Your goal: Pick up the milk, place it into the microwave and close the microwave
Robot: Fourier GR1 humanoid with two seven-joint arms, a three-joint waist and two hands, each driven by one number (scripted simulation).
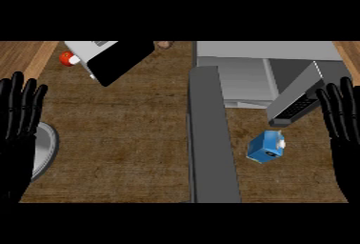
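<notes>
We see the brown desk (119, 143), then the grey microwave (239, 71) upper right with its door (295, 102) swung open. Left hand (17, 119) at the left edge and right hand (341, 119) at the right edge rest wide, fingers up, holding nothing. Blue milk carton (265, 147) lies tilted right of centre, just right of the door. Risk, we judge: the reaching right hand clips the door or tips the carton.
</notes>
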